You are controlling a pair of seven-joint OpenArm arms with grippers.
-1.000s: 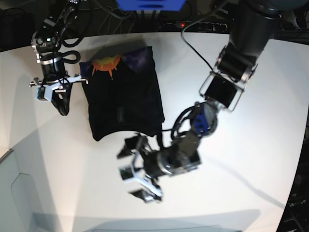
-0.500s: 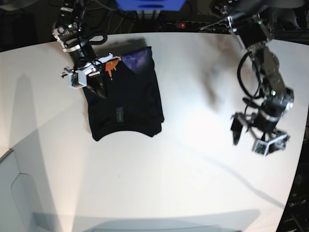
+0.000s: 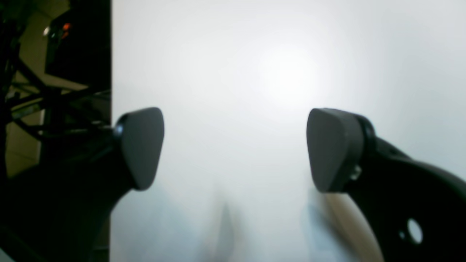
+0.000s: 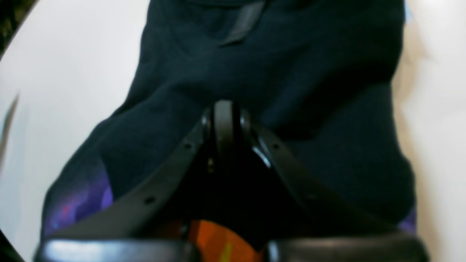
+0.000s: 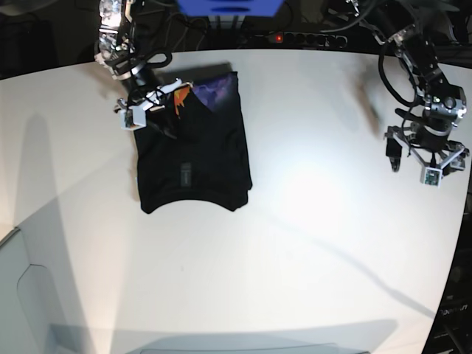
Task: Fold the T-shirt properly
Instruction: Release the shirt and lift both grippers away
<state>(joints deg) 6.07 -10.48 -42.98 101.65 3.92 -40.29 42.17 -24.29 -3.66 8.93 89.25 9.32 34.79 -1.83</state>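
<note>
While spread wide, left claw (image 5: 428, 153); right claw (image 4: 224, 116) pinched together over one T-shirt (image 5: 193, 155).

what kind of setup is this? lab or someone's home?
Most likely a robotics lab bench, not a home. A large bare white tabletop carries only a folded black cloth T-shirt, two robot arms work over it, and loose cables with a power strip run along the dark far edge.

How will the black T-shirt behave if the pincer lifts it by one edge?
The T-shirt will probably droop: its cloth shows soft wrinkles in the right wrist view. Its folded layers may slide apart, since nothing holds them together. It looks light, so the right pincer, closed over the cloth, should lift it easily.
</note>
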